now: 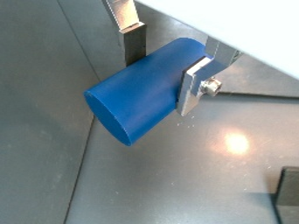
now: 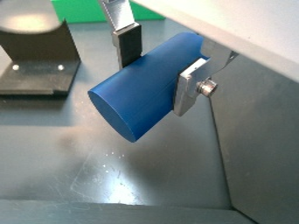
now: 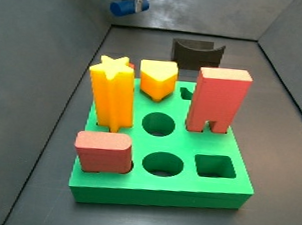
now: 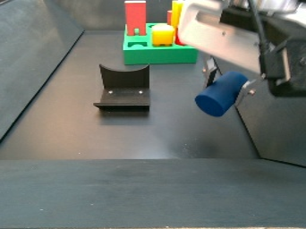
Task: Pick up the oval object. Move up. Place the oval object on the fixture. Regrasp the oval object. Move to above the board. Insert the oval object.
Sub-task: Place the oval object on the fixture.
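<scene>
The oval object (image 1: pixel 142 89) is a blue rounded peg held crosswise between my gripper's (image 1: pixel 162 68) two silver fingers; it shows in both wrist views (image 2: pixel 146 86). In a side view the gripper (image 4: pixel 227 79) holds the peg (image 4: pixel 221 95) in the air above the dark floor, to the right of the black fixture (image 4: pixel 122 87). In a side view the gripper with the peg (image 3: pixel 124 5) is high at the far back, beyond the fixture (image 3: pixel 195 52) and the green board (image 3: pixel 175 177). The fixture's base shows in a wrist view (image 2: pixel 35 61).
On the board stand an orange star piece (image 3: pixel 110 92), a yellow piece (image 3: pixel 158 78), a tall red arch block (image 3: pixel 220 99) and a salmon-red rounded block (image 3: pixel 104 152). Several holes are open. Grey bin walls (image 4: pixel 42 63) ring the floor.
</scene>
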